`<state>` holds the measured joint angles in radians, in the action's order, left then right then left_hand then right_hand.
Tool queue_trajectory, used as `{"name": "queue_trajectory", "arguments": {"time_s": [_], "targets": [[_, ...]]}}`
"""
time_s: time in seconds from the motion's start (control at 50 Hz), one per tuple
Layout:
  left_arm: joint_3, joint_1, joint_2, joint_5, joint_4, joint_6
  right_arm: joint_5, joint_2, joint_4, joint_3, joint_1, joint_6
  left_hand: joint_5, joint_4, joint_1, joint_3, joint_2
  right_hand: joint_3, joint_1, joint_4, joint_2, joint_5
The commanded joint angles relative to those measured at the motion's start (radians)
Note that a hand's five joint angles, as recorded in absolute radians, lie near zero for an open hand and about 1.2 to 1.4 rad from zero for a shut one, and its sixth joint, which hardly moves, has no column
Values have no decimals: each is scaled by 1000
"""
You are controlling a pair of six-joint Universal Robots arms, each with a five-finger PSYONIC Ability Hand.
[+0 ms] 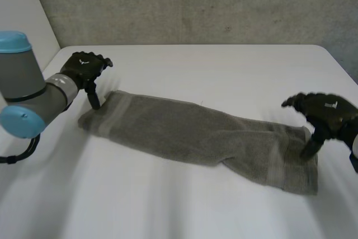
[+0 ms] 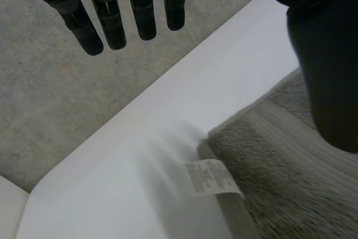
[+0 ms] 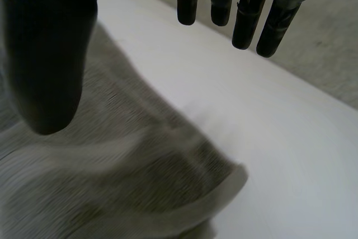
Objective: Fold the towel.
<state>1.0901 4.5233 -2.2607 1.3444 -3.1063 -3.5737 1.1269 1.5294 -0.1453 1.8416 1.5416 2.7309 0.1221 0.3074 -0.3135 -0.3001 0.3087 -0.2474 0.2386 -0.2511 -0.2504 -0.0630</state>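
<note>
Head view is showing the towel (image 1: pixel 196 138) lying lengthwise on the table (image 1: pixel 224 71), one short end at each hand. Left hand (image 1: pixel 84 66) is hanging spread, thumb over its corner, gripping nothing; right hand (image 1: pixel 324 113) is likewise spread, thumb over its end. I am judging each hand equally near its own end.

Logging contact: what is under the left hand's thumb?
The end of the towel near a corner, its white label lying on the table. The cloth right under the left hand's thumb is covered.
</note>
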Motion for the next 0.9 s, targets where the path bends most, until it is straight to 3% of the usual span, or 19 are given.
{"name": "queue_trajectory", "arguments": {"time_s": [0.02, 0.16, 0.22, 0.24, 0.26, 0.28, 0.32, 0.44, 0.54, 0.66, 0.72, 0.76, 0.82, 0.9], "targets": [[180, 16, 112, -60, -25, 6, 10, 15, 18, 178, 5, -145, 23, 12, -6, -19, 10, -46, 55, -42, -43, -56], [249, 16, 161, -74, -52, 36, 53, -60, 176, 252, 5, -152, 23, 12, -6, -19, 10, -114, 122, -110, -111, -123], [269, 16, 171, -90, -63, 47, 97, -101, 253, 278, 5, -165, 23, 12, -6, -19, 10, -412, 421, -408, -409, -422], [275, 16, 174, -93, -64, 50, 97, -101, 253, 278, 5, -165, 23, 12, -6, -19, 10, -413, 422, -409, -410, -423], [275, 16, 175, -93, -64, 50, 106, -121, 271, 280, 5, -166, 23, 12, -6, -19, 10, -654, 663, -651, -651, -664], [278, 16, 176, -94, -68, 52, 106, -121, 271, 280, 5, -166, 23, 12, -6, -19, 10, -657, 665, -653, -654, -666], [281, 16, 176, -94, -68, 53, 126, -144, 300, 271, 3, -169, 23, 12, -6, -19, 10, -1146, 1155, -1143, -1143, -1156], [292, 25, 178, -94, -69, 55, 166, -86, 348, 238, -8, -189, 23, 12, -6, -19, 10, -1149, 1158, -1145, -1146, -1159], [309, 46, 198, -96, -71, 55, 198, 14, 360, 142, -55, -363, 23, 12, -6, -19, 10, -1149, 1158, -1145, -1146, -1159], [335, 74, 211, -99, -71, 55, 237, -9, 342, 37, -173, -539, 23, 12, -6, -19, 10, -1149, 1158, -1145, -1146, -1159], [347, 91, 219, -108, -72, 58, 307, -77, 332, -65, -186, -619, 23, 12, -6, -19, 10, -1149, 1158, -1145, -1146, -1159], [350, 95, 219, -119, -71, 58, 399, -142, 325, -178, -160, -672, 23, 12, -6, -19, 10, -1149, 1158, -1145, -1146, -1159], [352, 102, 221, -128, -71, 61, 435, -163, 323, -229, -112, -678, 23, 12, -6, -19, 10, -1149, 1158, -1145, -1146, -1159], [353, 103, 222, -128, -71, 62, 490, -186, 332, -350, 122, -643, 23, 12, -6, -19, 10, -1149, 1158, -1145, -1146, -1159]]}}
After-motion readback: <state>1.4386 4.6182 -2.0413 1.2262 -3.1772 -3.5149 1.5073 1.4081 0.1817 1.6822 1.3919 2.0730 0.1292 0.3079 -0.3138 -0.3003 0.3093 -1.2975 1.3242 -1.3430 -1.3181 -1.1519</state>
